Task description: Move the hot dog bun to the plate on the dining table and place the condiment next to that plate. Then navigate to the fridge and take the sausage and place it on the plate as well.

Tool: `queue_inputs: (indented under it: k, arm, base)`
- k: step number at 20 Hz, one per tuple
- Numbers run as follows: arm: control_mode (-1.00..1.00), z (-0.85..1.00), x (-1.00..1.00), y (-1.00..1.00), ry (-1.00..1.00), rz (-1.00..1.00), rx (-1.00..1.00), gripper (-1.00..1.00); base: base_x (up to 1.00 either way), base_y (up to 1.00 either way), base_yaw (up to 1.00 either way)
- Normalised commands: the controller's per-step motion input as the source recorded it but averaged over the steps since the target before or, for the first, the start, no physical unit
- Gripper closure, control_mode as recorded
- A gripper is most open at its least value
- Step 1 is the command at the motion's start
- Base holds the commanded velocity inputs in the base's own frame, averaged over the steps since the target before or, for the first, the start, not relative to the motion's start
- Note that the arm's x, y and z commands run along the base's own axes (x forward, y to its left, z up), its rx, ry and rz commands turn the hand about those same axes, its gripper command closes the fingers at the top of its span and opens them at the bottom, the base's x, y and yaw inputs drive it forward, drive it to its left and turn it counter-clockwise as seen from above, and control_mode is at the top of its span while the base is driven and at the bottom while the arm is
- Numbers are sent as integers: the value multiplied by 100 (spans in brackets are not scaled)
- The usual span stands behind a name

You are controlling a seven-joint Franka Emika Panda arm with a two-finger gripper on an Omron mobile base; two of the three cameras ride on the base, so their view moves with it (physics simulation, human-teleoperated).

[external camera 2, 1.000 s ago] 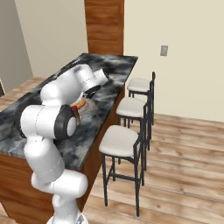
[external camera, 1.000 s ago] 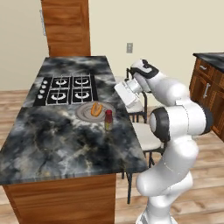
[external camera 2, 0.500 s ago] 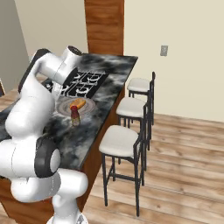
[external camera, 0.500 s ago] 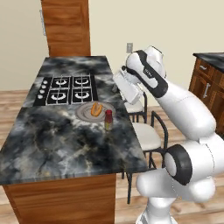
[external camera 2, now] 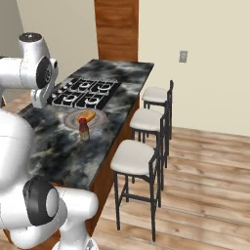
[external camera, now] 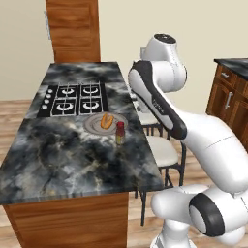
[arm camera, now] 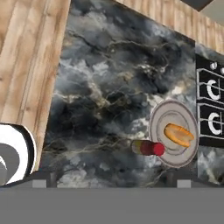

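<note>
The hot dog bun (external camera: 106, 120) lies on the pale round plate (external camera: 92, 125) on the dining table (external camera: 68, 160), just in front of the cooktop. The condiment (external camera: 119, 132), red-capped, stands upright right beside the plate on its near right side. From the other side I see the bun (external camera 2: 87, 115), the plate (external camera 2: 71, 120) and the condiment (external camera 2: 83, 128) in the same arrangement. My gripper (arm camera: 111, 178) is open and empty, high above the table, looking down on the bun (arm camera: 178, 134), plate (arm camera: 158, 124) and condiment (arm camera: 146, 148). The fridge and the sausage are out of view.
A black gas cooktop (external camera: 75, 99) is set into the island. Three white-seated stools (external camera 2: 139, 156) line its right side, over wooden floor. A tall wooden cabinet (external camera: 75, 29) stands behind the island, and a wall counter with drawers (external camera: 231, 92) is at the far right.
My arm has swung up and away from the spot beside the plate, folding high over the island's right edge. The gripper stayed open. Bun, plate and condiment have not moved.
</note>
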Motion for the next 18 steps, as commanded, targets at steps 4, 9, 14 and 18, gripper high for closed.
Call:
queue_inputs:
  k: [4, 9, 14, 18]
  arm:
    - [-100, 49, -37, -5, 0, -41, -19, -100]
    - [-100, 19, -25, -37, 5, -44, -3, -100]
    - [-100, -6, -50, -18, 3, -39, 0, -100]
    - [100, -18, -42, 0, 3, -4, 0, -100]
  base:
    - [0, 0, 0]
    - [0, 0, 0]
    - [0, 0, 0]
    - [-49, 18, 0]
